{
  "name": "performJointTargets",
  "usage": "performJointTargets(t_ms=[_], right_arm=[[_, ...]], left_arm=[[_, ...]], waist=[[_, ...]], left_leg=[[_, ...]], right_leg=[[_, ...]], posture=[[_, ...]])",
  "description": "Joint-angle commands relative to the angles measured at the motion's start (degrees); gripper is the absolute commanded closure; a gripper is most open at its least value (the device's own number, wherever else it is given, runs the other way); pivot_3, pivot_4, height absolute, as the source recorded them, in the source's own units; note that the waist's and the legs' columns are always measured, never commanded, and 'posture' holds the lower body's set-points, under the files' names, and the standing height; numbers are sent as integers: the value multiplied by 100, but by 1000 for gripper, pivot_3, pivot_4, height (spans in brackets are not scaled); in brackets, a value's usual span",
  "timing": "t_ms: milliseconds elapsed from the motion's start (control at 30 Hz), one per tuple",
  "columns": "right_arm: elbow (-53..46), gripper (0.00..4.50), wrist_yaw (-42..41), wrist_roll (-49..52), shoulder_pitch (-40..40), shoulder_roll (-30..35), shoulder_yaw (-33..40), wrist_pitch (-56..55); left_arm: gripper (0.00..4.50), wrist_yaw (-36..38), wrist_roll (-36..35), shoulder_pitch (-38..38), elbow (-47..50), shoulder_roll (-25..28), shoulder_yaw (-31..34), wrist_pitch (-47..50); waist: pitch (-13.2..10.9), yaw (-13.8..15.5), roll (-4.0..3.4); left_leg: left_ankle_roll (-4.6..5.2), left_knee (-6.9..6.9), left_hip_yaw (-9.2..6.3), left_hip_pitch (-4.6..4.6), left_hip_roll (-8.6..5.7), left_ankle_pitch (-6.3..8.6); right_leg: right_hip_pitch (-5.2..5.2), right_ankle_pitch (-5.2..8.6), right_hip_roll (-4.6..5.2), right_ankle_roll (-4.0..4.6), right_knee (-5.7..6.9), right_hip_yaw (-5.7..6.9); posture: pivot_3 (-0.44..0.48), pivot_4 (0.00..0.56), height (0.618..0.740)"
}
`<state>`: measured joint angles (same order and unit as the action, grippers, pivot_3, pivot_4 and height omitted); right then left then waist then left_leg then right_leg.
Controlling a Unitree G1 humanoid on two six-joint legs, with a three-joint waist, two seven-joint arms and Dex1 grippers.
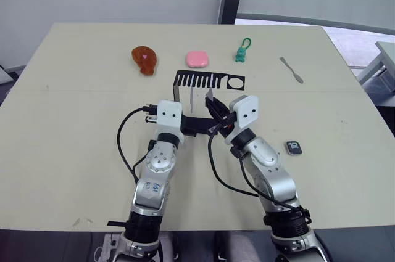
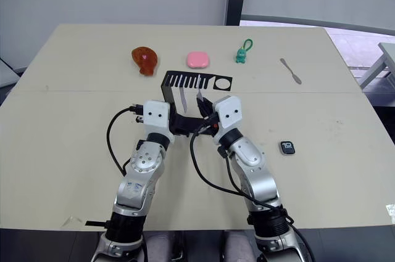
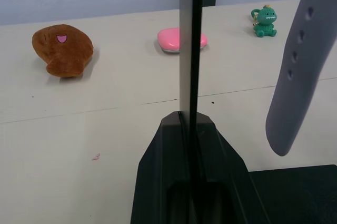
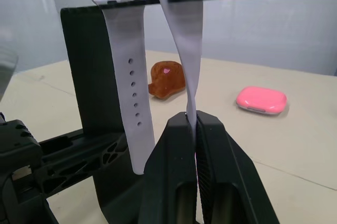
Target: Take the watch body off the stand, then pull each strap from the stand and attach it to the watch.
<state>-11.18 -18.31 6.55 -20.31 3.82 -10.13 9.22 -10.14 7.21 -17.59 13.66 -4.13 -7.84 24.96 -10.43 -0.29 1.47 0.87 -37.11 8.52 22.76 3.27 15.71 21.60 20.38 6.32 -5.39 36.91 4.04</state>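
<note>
Now the right pincer is pinching the lower end of a plain pale lavender silicone strap that hangs downward from the black metal stand, while the left pincer is pressed on the stand's upright plate, so the pull goes back toward the robot.

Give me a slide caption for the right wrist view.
Right end effector pinches a plain pale lavender silicone strap hanging on the black stand.

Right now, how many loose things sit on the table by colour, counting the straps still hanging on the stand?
Black: 2, slotted black stand, small black watch body
Lavender-grey: 2, holed strap, plain strap held in the right claw
Brown: 1, plush toy
Pink: 1, rounded block
Green: 1, dinosaur charm
Grey: 1, metal spatula
Total: 8
</note>
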Motion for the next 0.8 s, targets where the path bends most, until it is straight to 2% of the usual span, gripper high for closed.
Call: performJointTargets(t_ms=[33, 367, 633, 733, 800], right_arm=[[-149, 4437, -124, -210, -146, 130, -101, -420], [-330, 4437, -497, -576, 253, 836, -290, -1357], [-445, 4437, -775, -411, 651, 1284, -102, -1499], [-535, 4500, -934, -230, 795, 1522, 76, -1454], [-564, 4500, -1056, -128, 855, 1676, 178, -1468]], left_arm=[[4500, 8, 97, -38, 150, -22, 1, 22], [4500, -20, 124, -34, 129, 9, 32, 55], [4500, 53, 131, 23, 154, 63, -23, 117], [3559, 178, 26, 129, 281, 126, 47, 107], [2624, 292, -5, 209, 386, 192, 41, 131]], waist=[[0, 0, 0], [0, 6, 0], [0, 8, 0], [0, 8, 0], [-1, 4, 0]], left_leg=[[0, 0, 0, 0, 0, 0], [0, 0, -1, 2, 0, 0], [0, -1, -1, 1, 1, 0], [0, 0, -1, 1, 1, 0], [0, 0, -1, 2, 1, 0]], right_leg=[[0, 0, 0, 0, 0, 0], [0, 0, 1, 0, -3, 3], [-1, 0, 1, 0, -3, 3], [-2, 0, 1, 0, -4, 4], [-1, 0, 1, 0, -5, 5]], posture=[[0, 150, 740], [0, 150, 740], [0, 150, 740], [0, 150, 740], [0, 150, 740]])
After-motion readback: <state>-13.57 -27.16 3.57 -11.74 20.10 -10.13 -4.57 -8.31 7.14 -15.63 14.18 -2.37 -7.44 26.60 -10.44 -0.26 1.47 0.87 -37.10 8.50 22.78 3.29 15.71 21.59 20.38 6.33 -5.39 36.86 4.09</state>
